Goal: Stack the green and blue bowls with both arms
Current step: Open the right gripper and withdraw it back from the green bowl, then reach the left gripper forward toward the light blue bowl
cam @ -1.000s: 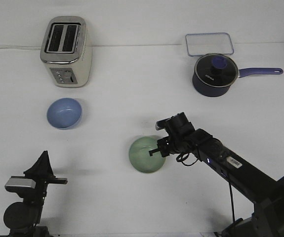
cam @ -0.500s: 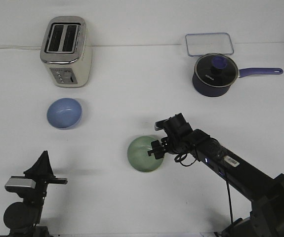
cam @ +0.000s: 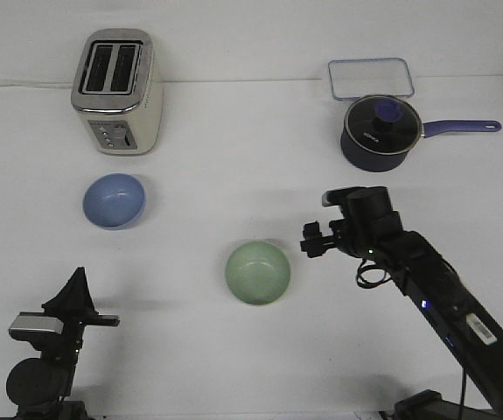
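The pale green bowl (cam: 257,273) sits upright on the white table, near the middle front. The periwinkle blue bowl (cam: 114,200) rests apart from it at the left, in front of the toaster. My right gripper (cam: 309,240) hovers just right of the green bowl, clear of its rim, open and holding nothing. My left gripper (cam: 75,294) stays low at the front left corner, well short of the blue bowl. Its fingers point away from the camera, so their state is unclear.
A cream and chrome toaster (cam: 117,91) stands at the back left. At the back right are a dark navy saucepan (cam: 380,133) with a purple handle and, behind it, a clear rectangular container (cam: 370,78).
My right gripper has let go of the green bowl's right rim and pulled back to the right and up. The green bowl stayed in about the same spot and now sits free. The left arm is unmoved.
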`<state>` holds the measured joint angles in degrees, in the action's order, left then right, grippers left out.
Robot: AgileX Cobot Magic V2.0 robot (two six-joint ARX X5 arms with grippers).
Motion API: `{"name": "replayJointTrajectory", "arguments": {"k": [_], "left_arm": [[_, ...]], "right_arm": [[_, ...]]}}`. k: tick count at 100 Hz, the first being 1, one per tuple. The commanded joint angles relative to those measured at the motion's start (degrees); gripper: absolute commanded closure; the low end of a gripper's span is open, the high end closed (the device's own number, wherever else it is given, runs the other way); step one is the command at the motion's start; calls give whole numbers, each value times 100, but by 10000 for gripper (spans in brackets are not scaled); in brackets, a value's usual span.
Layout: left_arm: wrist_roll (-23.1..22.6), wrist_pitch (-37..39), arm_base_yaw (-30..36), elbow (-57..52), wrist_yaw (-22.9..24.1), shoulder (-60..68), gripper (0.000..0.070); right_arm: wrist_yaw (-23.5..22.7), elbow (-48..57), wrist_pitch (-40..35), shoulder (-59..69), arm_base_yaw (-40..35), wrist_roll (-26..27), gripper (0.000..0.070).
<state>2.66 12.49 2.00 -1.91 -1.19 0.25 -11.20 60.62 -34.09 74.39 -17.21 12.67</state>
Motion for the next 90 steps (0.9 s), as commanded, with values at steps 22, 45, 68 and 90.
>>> {"name": "replayJointTrajectory", "arguments": {"k": [22,45,68,90], "left_arm": [[42,70,-11,98,31,-7,688],[42,70,-11,98,31,-7,688],[42,70,-11,98,31,-7,688],[42,70,-11,98,31,-7,688]], "right_arm": [[533,-28,-101,-970,914,-894,220],[522,-1156,807,-1917,1318,-1010,220],[527,-2817,2131,-3097,1311,-1051,220],[529,-3106,2350,-3692,1311,-999,220]]}}
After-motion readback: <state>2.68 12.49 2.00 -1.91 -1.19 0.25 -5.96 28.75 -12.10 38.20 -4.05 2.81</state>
